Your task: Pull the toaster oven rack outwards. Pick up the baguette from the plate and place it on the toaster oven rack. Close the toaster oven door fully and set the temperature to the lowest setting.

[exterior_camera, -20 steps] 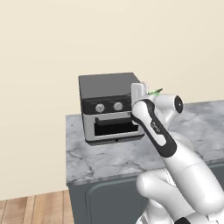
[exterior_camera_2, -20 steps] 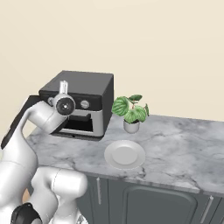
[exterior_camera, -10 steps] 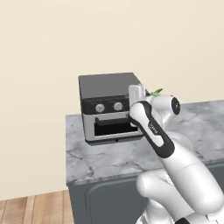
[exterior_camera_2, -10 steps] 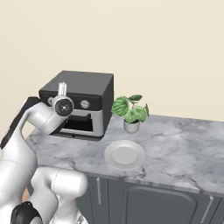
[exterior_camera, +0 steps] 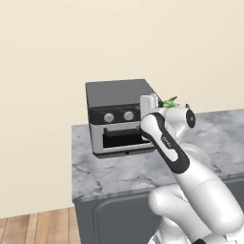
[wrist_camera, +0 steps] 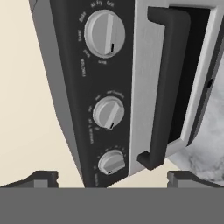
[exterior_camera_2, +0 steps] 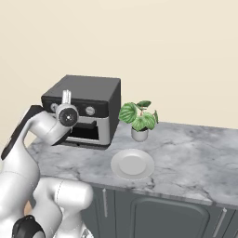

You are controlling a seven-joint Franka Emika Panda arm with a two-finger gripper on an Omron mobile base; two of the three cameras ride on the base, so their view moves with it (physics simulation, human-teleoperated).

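Note:
The toaster oven [exterior_camera: 119, 97] [exterior_camera_2: 88, 93] stands at the counter's left end. In the hand view, which is rolled sideways, its black control strip [wrist_camera: 72, 87] carries three silver knobs [wrist_camera: 109, 111]. Beside the strip is the toaster oven door [wrist_camera: 146, 65] with its dark bar handle [wrist_camera: 168, 87]. The door stands up against the oven front; whether it is fully closed I cannot tell. My gripper [wrist_camera: 113, 177] is open and holds nothing, close in front of the knobs. The plate [exterior_camera_2: 132, 164] lies bare on the counter. The baguette and the toaster oven rack are hidden.
A potted plant [exterior_camera_2: 138, 118] stands right of the oven, just behind the plate. The marble counter [exterior_camera_2: 195, 158] stretches away to the right. My own forearm [exterior_camera: 167, 143] covers the oven's right front corner in the left base view.
The hand has crept slightly closer to the oven's front. The jaws have stayed wide open and nothing else has moved.

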